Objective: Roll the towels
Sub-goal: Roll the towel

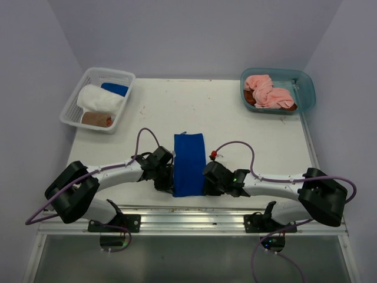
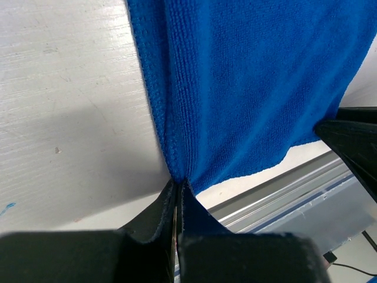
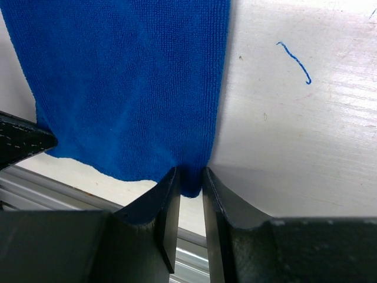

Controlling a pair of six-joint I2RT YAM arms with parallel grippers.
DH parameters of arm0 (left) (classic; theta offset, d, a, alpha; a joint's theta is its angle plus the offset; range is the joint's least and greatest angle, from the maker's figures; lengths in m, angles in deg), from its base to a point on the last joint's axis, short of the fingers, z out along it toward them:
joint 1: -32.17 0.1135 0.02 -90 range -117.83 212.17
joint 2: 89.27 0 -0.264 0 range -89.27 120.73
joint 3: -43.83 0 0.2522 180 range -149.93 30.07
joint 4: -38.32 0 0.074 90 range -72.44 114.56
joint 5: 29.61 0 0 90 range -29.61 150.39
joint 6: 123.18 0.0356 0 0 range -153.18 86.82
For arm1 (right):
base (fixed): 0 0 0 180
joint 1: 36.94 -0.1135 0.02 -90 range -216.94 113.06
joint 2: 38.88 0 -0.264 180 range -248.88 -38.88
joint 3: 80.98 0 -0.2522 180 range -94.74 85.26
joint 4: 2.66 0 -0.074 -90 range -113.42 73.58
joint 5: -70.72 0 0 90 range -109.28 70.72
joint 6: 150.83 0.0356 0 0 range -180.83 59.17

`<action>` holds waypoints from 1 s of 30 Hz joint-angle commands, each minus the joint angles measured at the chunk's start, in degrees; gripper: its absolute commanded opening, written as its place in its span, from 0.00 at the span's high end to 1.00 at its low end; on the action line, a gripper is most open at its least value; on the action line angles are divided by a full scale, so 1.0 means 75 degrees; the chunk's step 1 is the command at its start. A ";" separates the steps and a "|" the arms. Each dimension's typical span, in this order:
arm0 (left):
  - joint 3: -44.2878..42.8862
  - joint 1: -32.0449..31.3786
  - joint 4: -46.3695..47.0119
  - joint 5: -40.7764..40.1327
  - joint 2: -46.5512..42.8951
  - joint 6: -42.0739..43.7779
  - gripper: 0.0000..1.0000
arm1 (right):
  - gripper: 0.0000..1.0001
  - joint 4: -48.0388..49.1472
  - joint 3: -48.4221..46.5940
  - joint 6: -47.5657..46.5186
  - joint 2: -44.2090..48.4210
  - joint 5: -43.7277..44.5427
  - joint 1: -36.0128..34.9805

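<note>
Both end effectors, left [image 2: 177, 194] and right [image 3: 189, 183], are at the blue towel [image 1: 189, 164]'s near corners, low centre on the white counter [image 1: 235, 124]; its near edge is visible.

A white mesh basket [image 1: 72, 105] sits at the table's [image 1: 177, 112] far-left corner, a teal tub [image 1: 306, 94] far right

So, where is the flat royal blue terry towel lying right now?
In the top view the flat royal blue terry towel lies at the near middle of the white table, between the left gripper and right gripper, the left pinching one near corner and the right still closing on the other.
</note>
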 commanded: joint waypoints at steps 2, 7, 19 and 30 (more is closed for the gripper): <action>0.0170 -0.0050 0.0102 -0.0222 0.0117 -0.0193 1.00 | 0.75 -0.0075 0.0128 0.0193 0.0120 0.0192 -0.0100; 0.0182 -0.0050 0.0056 -0.0269 -0.0035 -0.0240 1.00 | 0.88 -0.0146 0.0198 0.0229 0.0307 0.0298 -0.0147; -0.0205 -0.0062 -0.0214 -0.0562 -0.0527 -0.0439 1.00 | 1.00 -0.0742 -0.0539 -0.0380 0.0355 0.0930 -0.0147; -0.0650 -0.0050 -0.0155 -0.1007 -0.0375 -0.0533 1.00 | 1.00 -0.1318 -0.1384 -0.1107 0.0027 0.1563 -0.0018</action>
